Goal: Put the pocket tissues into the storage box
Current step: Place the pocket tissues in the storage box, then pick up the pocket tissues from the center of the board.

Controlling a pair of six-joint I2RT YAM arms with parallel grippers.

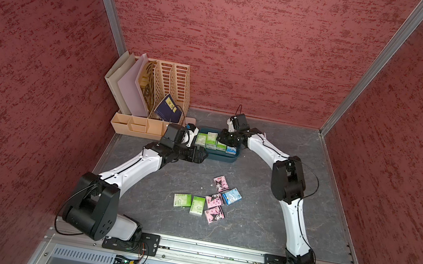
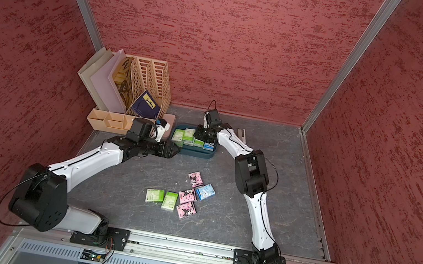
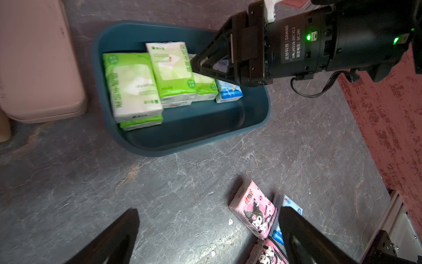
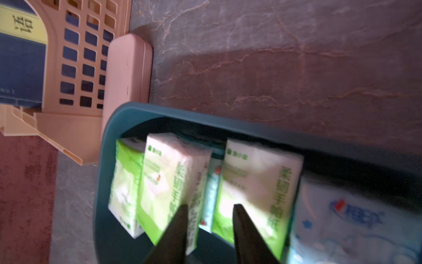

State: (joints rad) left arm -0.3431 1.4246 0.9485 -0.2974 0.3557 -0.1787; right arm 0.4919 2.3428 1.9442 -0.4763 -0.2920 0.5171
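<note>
My right pincer (image 4: pixel 210 206), tips parted and pinching nothing, is hovering over green plastic-wrapped pocket tissues (image 4: pixel 258 182) standing in the shallow dark-teal plastic storage box (image 4: pixel 182 109). I should be rising straight up, not nudging them. My left pincer (image 3: pixel 209 212) is gaping empty over the grey marbled counter (image 3: pixel 159 194), where loose pink packets (image 3: pixel 253 210) are waiting.

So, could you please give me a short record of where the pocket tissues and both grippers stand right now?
storage box: far side of the table, partly filled
boxed packets: green and light blue
loose packets: six on the table, two green, three pink, one light blue
left gripper: open, empty, over the table
right gripper: open, above the boxed packets
</note>
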